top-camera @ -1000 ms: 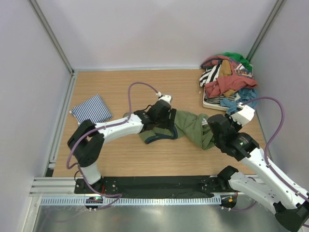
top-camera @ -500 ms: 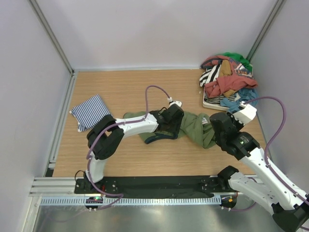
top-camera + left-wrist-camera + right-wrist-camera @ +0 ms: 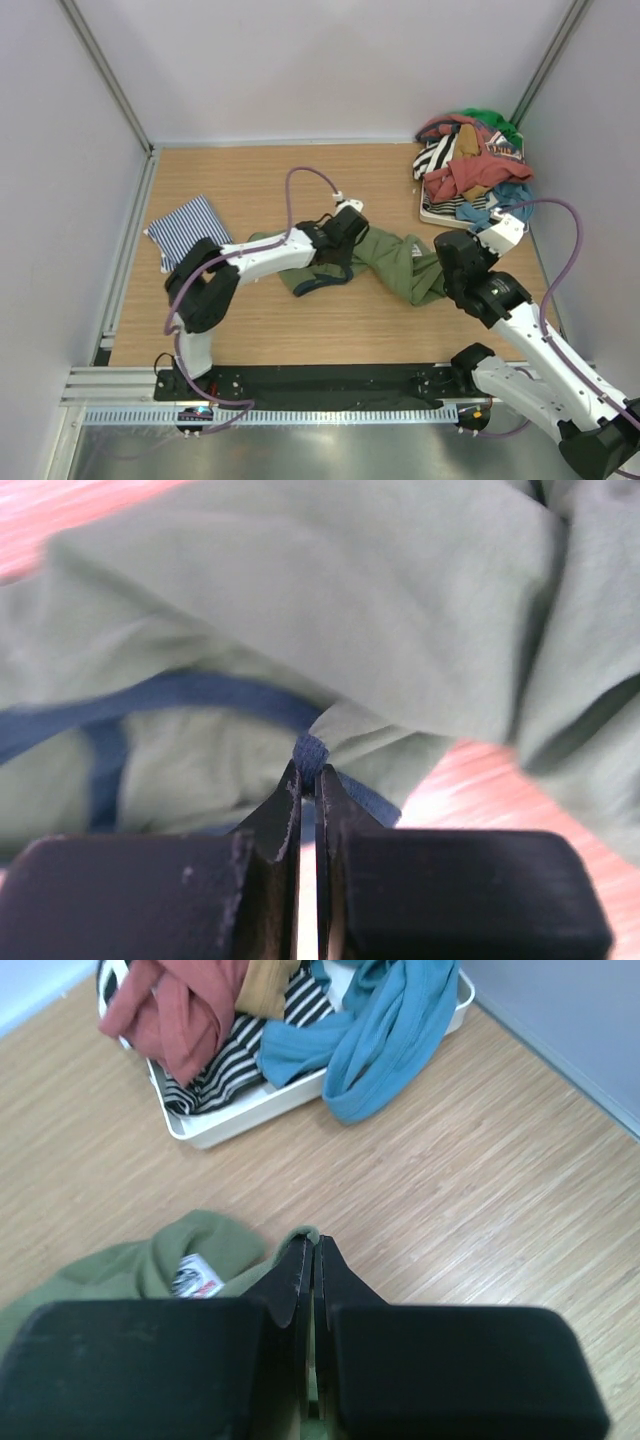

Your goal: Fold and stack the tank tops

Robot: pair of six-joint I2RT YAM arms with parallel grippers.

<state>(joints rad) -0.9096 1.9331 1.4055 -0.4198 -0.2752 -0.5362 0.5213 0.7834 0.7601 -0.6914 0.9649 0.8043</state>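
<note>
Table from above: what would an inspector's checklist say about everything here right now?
Surface: wooden table, light grain.
Job's things: striped tank top lies folded flat at the left; olive green tank top lies bunched and twisted mid-table.
Clutter: white tray at the far right, heaped with mixed clothes.
Fingers: left fingers shut on the olive top's navy trim; right fingers shut on an edge at its other end.
Cables: a purple cable loops above each arm.
Surroundings: pale walls on three sides; metal rail along the near edge.
</note>
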